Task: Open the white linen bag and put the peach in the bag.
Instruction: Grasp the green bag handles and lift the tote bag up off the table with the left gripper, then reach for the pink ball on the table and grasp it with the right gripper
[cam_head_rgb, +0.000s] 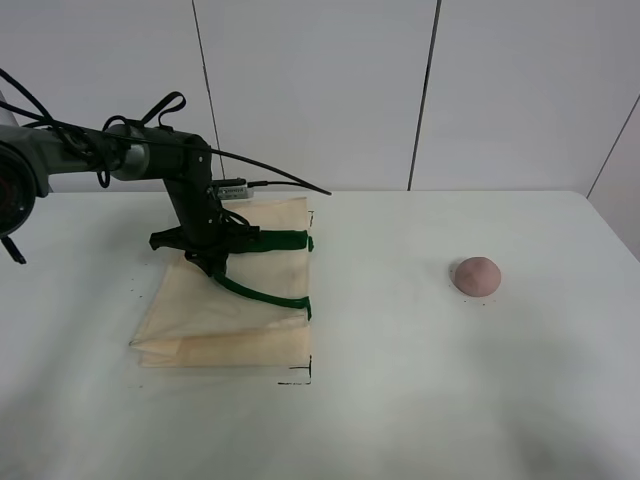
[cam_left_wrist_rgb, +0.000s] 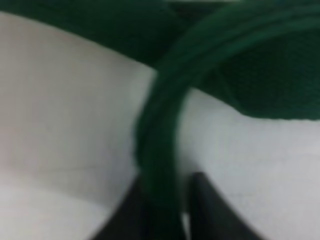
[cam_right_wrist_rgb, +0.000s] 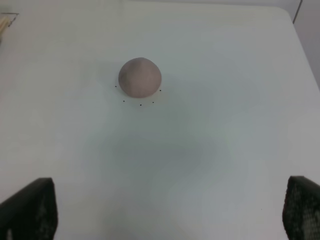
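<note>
**Strap in grip, bag not yet open**

My left claw (cam_head_rgb: 209, 262) clenches a green strap handle (cam_left_wrist_rgb: 165, 125) of the white linen bag (cam_head_rgb: 230, 318), which lies flat on the table (cam_head_rgb: 400, 400). I judge this grip is meant to lift its mouth open. My right claw (cam_right_wrist_rgb: 165, 207) hangs spread wide, well short of the peach (cam_right_wrist_rgb: 140, 76), which sits well apart from the bag, apparently waiting to be picked. No label or writing is readable.

1. A robotics lab test bench: a grey-and-black robot arm (cam_head_rgb: 150, 155) with loose black cables reaches in from the upper left.
2. Bare white tabletop (cam_head_rgb: 420, 400), with plain white wall panels (cam_head_rgb: 320, 90) and their dark seams across the top.
3. A small black pen corner mark (cam_head_rgb: 300, 378) sits at lower centre, and tiny black dots (cam_right_wrist_rgb: 141, 105) mark the table.
</note>
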